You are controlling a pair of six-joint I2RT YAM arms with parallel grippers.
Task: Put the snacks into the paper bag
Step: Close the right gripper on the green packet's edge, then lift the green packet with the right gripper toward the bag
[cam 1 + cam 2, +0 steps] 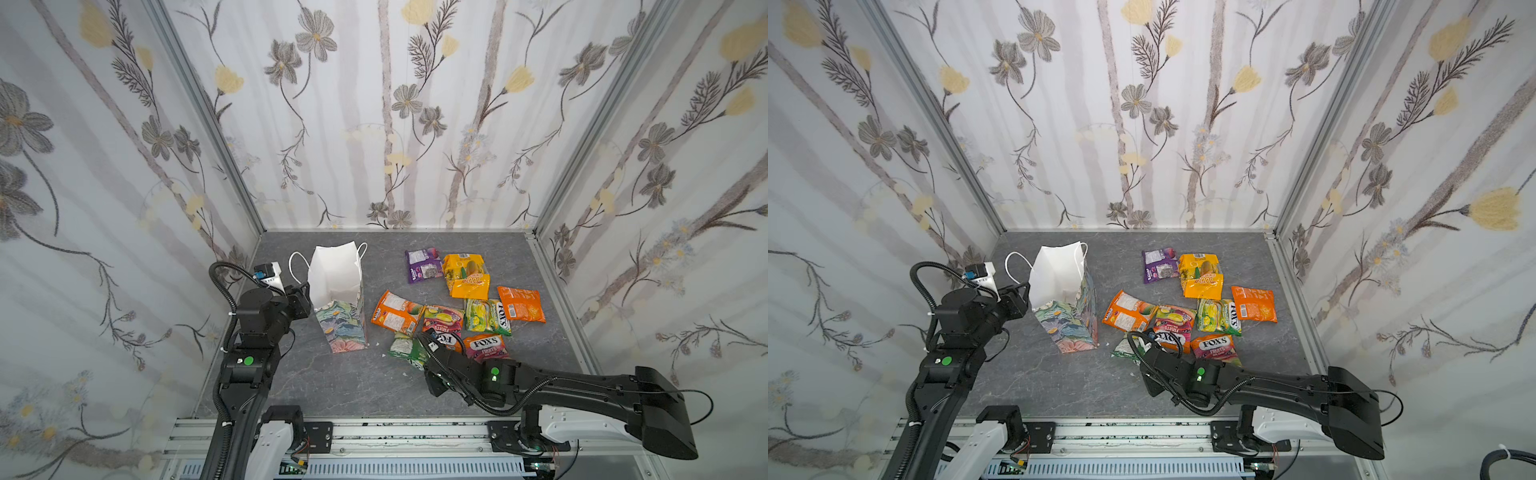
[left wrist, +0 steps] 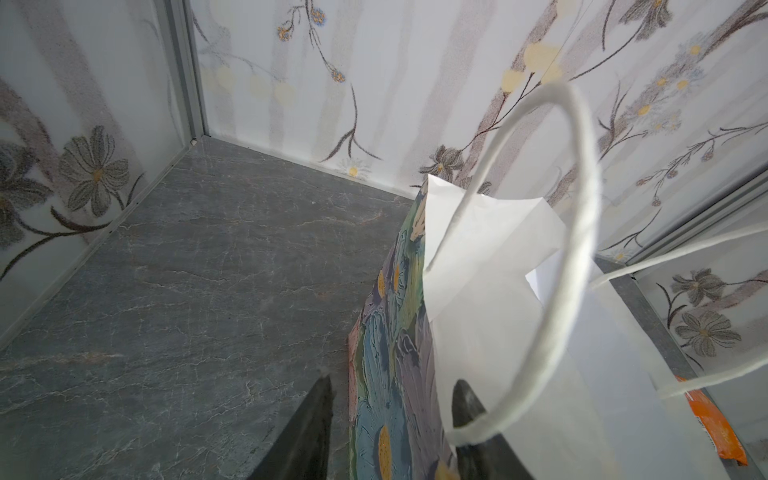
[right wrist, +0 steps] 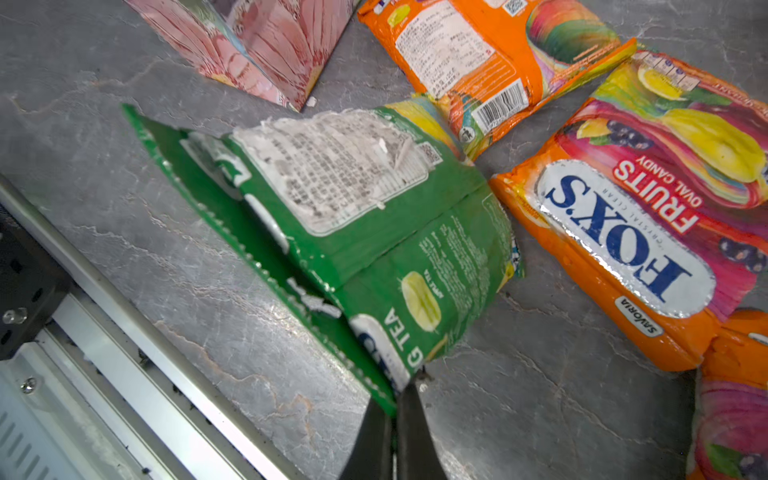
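Our right gripper (image 3: 395, 399) pinches green tea packet (image 3: 353, 216) by its corner. Left of it, near, stands paper bag (image 1: 343, 328), mouth upward, wall between our left gripper's open fingers. We judge: lift, carry left.

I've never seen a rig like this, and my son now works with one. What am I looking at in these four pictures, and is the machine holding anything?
It is a robot with two black arms, each ending in a claw. Two pictures look down on the whole scene from above; the other two come from cameras on the arms' wrists. On the grey table stands an open paper bag, with colourful packets beside it, such as a purple packet. The left claw is open around the bag's side wall. The right claw is shut on the edge of a green packet.
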